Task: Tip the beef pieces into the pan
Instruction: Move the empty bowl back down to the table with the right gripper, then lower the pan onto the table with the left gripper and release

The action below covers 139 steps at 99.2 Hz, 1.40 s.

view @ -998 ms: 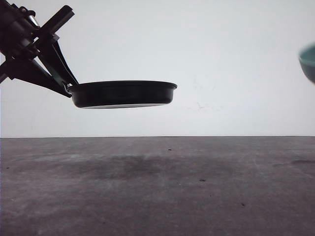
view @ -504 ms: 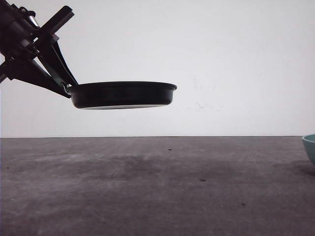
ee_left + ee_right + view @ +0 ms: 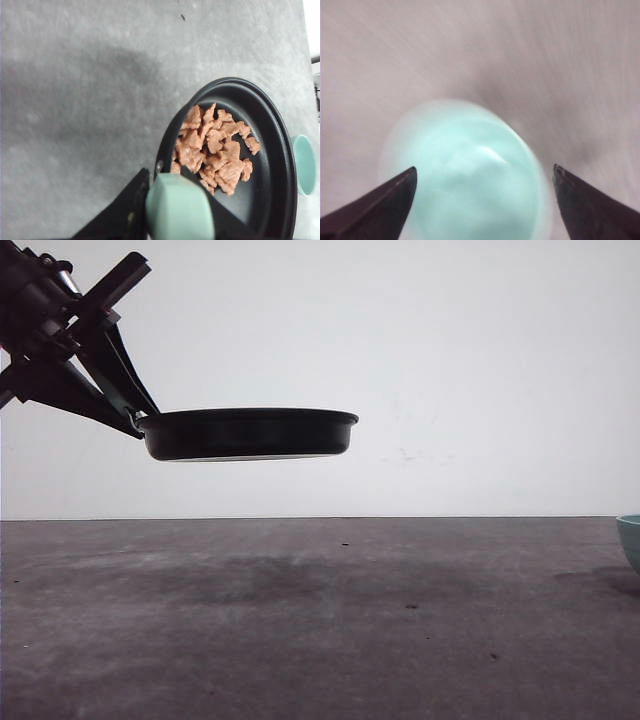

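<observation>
Beef pieces (image 3: 213,150) lie in pan (image 3: 248,432); left jaws grip its handle (image 3: 180,210), right jaws spread over bowl (image 3: 470,170); I should hold level.

A teal bowl (image 3: 630,538) sits on the grey table (image 3: 320,640).

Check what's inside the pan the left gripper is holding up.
Beef pieces are heaped inside the pan, bunched toward its mint handle, held in the left gripper. The pan floor under the heap is covered. From the front, the rim hides the contents.
</observation>
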### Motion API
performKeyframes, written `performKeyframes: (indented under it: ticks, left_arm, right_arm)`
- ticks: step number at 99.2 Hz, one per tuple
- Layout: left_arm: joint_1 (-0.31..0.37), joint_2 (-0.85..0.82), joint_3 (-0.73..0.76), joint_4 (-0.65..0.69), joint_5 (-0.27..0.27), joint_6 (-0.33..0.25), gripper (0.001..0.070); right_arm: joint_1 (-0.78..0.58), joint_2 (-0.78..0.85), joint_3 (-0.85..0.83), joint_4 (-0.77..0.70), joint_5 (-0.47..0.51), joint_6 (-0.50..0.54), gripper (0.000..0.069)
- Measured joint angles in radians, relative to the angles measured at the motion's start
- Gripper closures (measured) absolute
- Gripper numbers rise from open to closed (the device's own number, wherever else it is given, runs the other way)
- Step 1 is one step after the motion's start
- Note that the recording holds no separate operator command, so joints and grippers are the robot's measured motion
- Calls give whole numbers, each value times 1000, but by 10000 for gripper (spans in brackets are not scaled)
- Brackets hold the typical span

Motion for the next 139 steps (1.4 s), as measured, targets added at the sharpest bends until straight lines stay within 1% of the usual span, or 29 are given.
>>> performKeyframes:
  ticks: [4, 7, 10, 20, 25, 31, 43, 53, 61, 71, 80, 99, 121, 127, 139]
  left_arm:
    - [0, 0, 0, 10, -16, 10, 650]
    - [0, 0, 0, 18, -32, 20, 650]
    - [0, 0, 0, 26, -48, 28, 650]
    - [0, 2, 0, 51, -93, 45, 650]
    - [0, 10, 0, 68, -103, 50, 650]
    - [1, 32, 0, 82, -108, 52, 650]
    - [3, 113, 0, 77, -109, 57, 650]
    - [4, 182, 0, 64, -113, 71, 650]
    - [4, 208, -2, 64, -121, 83, 650]
    - [4, 209, -2, 78, -152, 106, 650]
    - [5, 209, -2, 75, -175, 128, 650]
    - [8, 209, -2, 56, -178, 154, 650]
    - [13, 224, -2, -4, -173, 156, 642]
    - [14, 226, -2, -24, -176, 157, 573]
    - [18, 227, -2, -20, -176, 157, 325]
  right_arm:
    - [3, -51, 43, 1, -36, 19, 156]
    - [8, -92, 78, 3, -62, 32, 184]
    - [16, -135, 112, 10, -87, 43, 253]
    - [81, -281, 228, 45, -104, 35, 546]
    - [115, -341, 274, 61, -108, 16, 614]
    - [154, -405, 313, 74, -112, -2, 650]
    - [185, -518, 333, 60, -108, -18, 671]
    - [186, -562, 327, -33, -71, -35, 674]
    - [186, -583, 320, -130, -35, -57, 674]
    - [186, -601, 320, -230, -30, -80, 674]
    - [186, -605, 320, -284, -31, -92, 674]
    - [186, -603, 320, -284, -32, -95, 674]
    - [186, -603, 320, -260, -37, -79, 674]
    - [186, -603, 320, -260, -43, -73, 674]
    - [186, -603, 320, -260, -59, -62, 674]
